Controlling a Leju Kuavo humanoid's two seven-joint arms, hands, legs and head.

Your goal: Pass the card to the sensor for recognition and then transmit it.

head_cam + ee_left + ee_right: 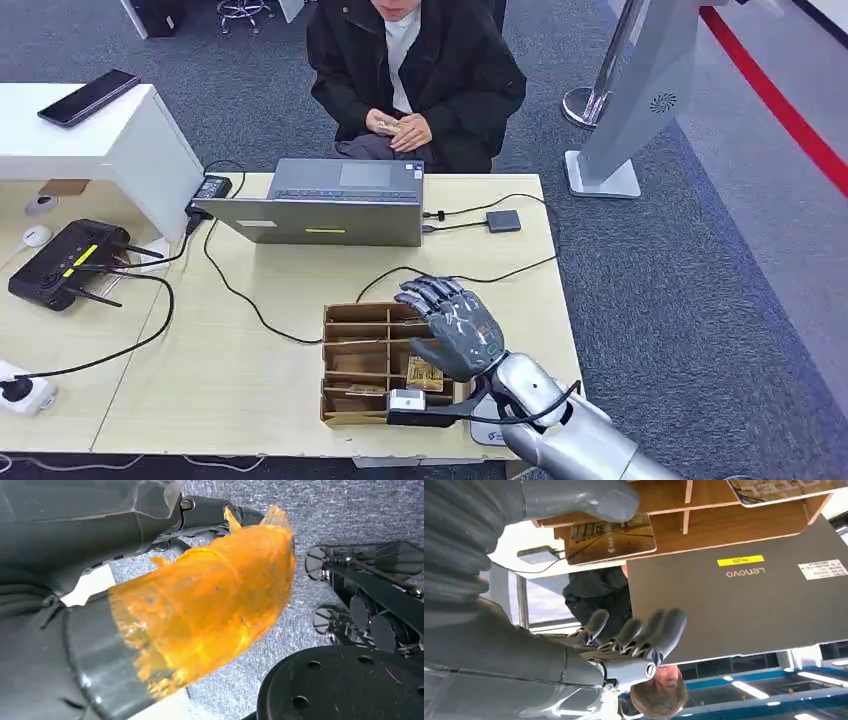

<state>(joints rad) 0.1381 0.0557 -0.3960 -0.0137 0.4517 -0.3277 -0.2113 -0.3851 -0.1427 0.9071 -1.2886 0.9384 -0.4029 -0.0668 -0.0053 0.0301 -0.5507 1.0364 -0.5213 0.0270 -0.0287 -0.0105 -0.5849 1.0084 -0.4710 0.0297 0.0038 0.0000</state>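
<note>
The robot's dark grey right hand (455,325), fingers spread and holding nothing, hovers above a yellowish printed card (424,376) lying in a compartmented wooden tray (352,340) on the pale surface (250,380), apparently poised to pick it up for scanning.

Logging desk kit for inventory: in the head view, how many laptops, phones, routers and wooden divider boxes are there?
Laptop: 1
Phone: 1
Router: 1
Wooden divider box: 1
Total: 4
</note>
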